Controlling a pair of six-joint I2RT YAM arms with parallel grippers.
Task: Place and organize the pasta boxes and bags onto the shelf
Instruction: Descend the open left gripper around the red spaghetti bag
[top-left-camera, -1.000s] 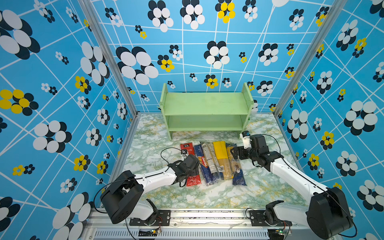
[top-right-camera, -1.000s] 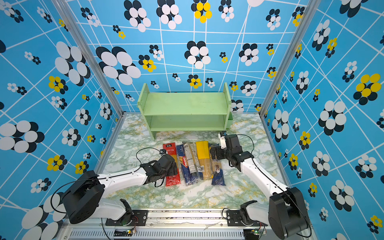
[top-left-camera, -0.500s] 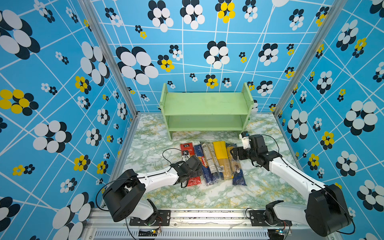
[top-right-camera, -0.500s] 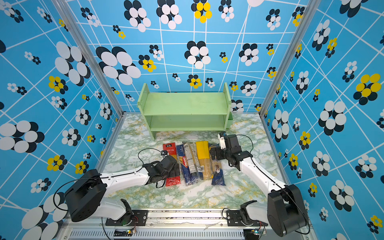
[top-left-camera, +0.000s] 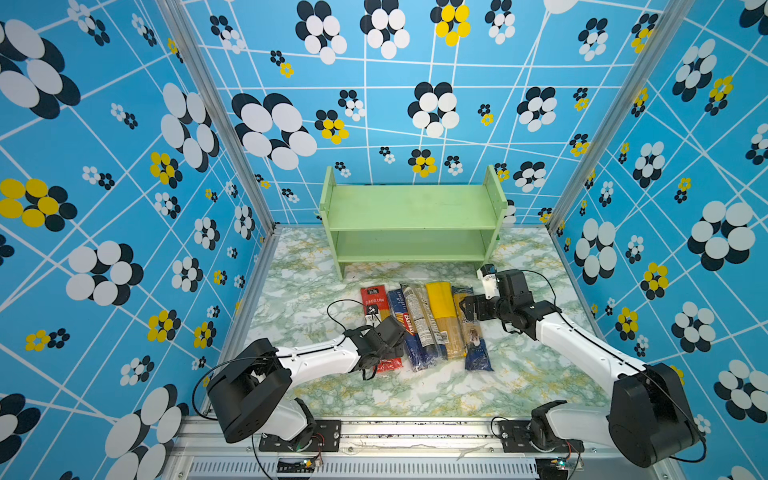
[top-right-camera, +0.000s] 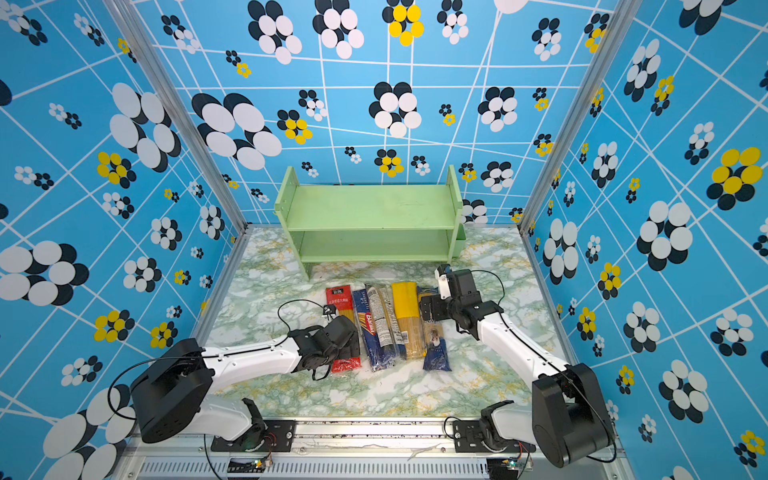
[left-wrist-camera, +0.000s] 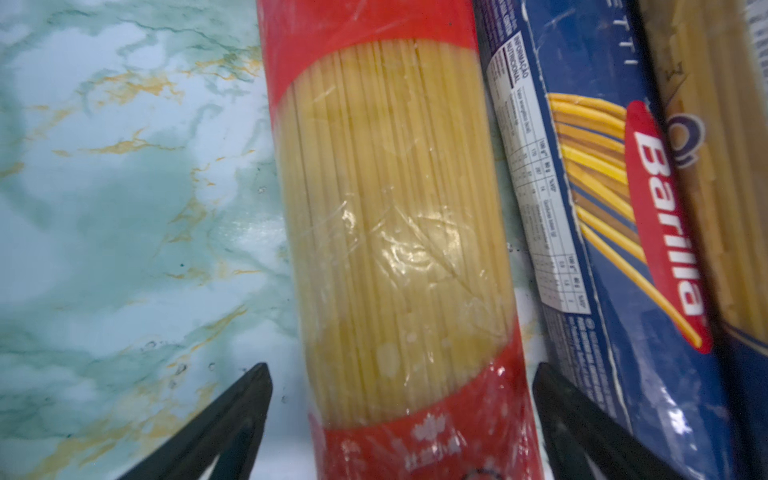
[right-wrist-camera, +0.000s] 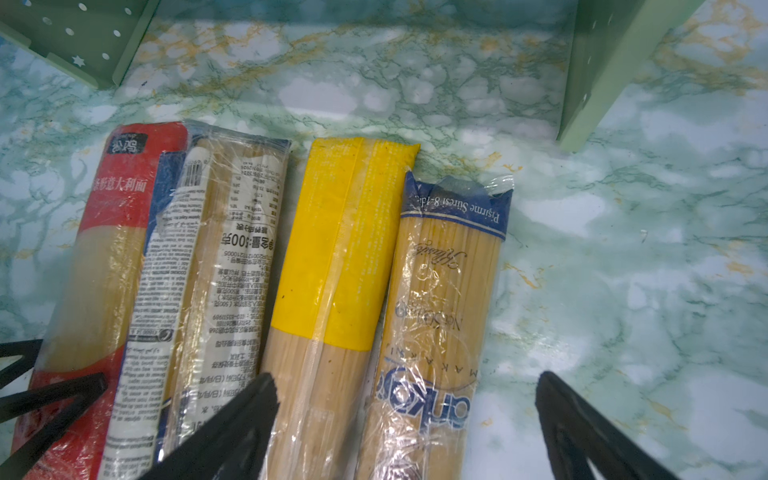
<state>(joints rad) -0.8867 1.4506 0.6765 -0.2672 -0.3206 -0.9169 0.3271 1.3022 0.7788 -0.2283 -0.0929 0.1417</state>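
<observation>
Counted five spaghetti packs (top-left-camera: 419, 328) and one shelf (top-left-camera: 411, 210); noted left gripper (left-wrist-camera: 401, 368) spread wider than before astride red bag (left-wrist-camera: 390, 208), right gripper (right-wrist-camera: 407, 376) unchanged, released.

Counter (top-left-camera: 436, 390): green-white marble pattern, yellow veining; walls (top-left-camera: 374, 104): blue, flower-printed, left, right and far; metal rail (top-left-camera: 415, 428) along near edge.
</observation>
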